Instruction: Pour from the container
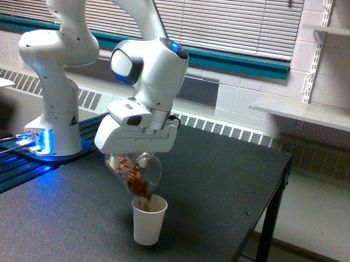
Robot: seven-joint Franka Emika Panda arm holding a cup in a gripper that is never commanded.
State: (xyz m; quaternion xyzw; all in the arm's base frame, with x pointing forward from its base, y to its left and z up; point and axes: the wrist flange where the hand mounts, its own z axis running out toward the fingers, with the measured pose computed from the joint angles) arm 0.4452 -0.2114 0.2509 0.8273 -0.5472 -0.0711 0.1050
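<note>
Over the near part of the dark worktop [220, 168] the white arm [148, 72] has its gripper [133, 158] turned downward, with the jar [135, 173] held just under the white hand housing. The jar is tipped steeply, mouth pointing down toward the exterior view's right, right above the open top of the white paper cup [148, 220]. Brown nut pieces [139, 184] are bunched at the jar's mouth and a few look to be dropping at the cup's rim. The cup stands upright on the worktop, jar just above it, close but I can't say whether they touch. The fingers are mostly hidden behind the housing and the jar, but they're clamped on the jar since it hangs there tilted. The arm's base [50, 131] sits on the exterior view's left with a blue glow at its foot.
</note>
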